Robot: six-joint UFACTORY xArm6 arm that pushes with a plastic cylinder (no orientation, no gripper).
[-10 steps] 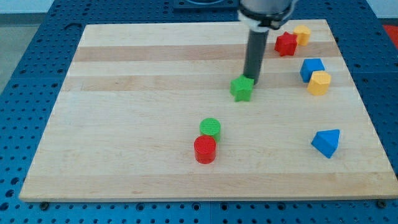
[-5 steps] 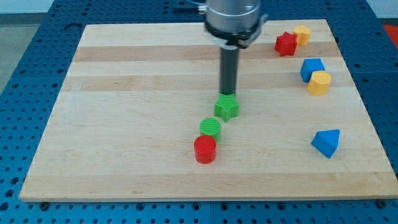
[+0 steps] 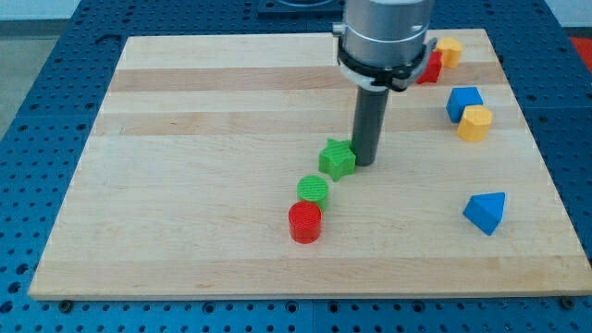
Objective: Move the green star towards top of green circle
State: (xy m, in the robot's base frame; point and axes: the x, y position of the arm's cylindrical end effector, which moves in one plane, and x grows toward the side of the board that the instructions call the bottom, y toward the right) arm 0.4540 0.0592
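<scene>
The green star (image 3: 338,159) lies near the board's middle, just up and to the right of the green circle (image 3: 313,191), almost touching it. My tip (image 3: 364,164) stands on the board right beside the star's right side, touching or nearly touching it. A red cylinder (image 3: 304,222) sits directly below the green circle, against it.
At the view's top right are a red block (image 3: 428,67), partly behind the arm, and a yellow block (image 3: 450,51). Further right are a blue block (image 3: 462,102) and a yellow block (image 3: 475,122). A blue triangular block (image 3: 487,212) lies at the lower right. The wooden board (image 3: 185,185) has blue pegboard around it.
The star was pushed down-left from the upper middle to beside the green circle. My tip has since shifted from above the star to its right side.
</scene>
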